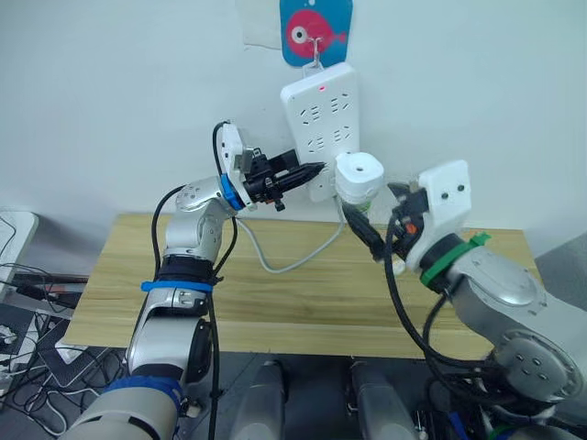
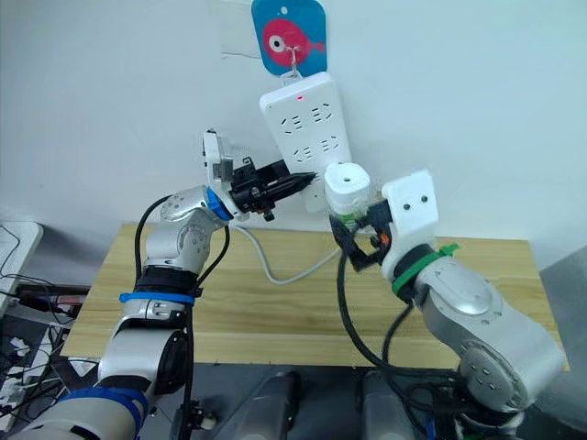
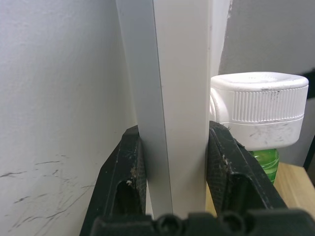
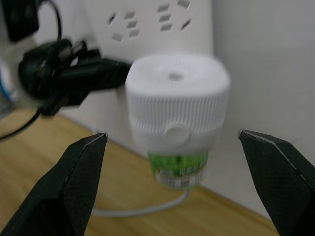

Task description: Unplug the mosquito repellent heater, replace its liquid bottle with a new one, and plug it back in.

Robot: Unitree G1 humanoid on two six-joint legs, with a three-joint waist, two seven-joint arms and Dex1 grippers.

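Observation:
The white mosquito repellent heater [image 1: 359, 174] is plugged into the lower right of a white power strip [image 1: 321, 110] hanging on the wall. Its green liquid bottle [image 4: 179, 167] hangs under it. My left gripper [image 1: 312, 170] is shut on the strip's lower edge, just left of the heater; in the left wrist view its fingers [image 3: 125, 167] clamp the strip [image 3: 177, 98] from both sides. My right gripper [image 4: 171, 133] is open in front of the heater [image 4: 177, 105], one finger on each side and neither touching it.
A wooden table [image 1: 303, 293] stands against the wall below the strip. The strip's white cable [image 1: 284, 261] loops down onto it. A blue fish hook [image 1: 315, 32] holds the strip. Loose cables [image 1: 18, 284] lie on the floor at the left.

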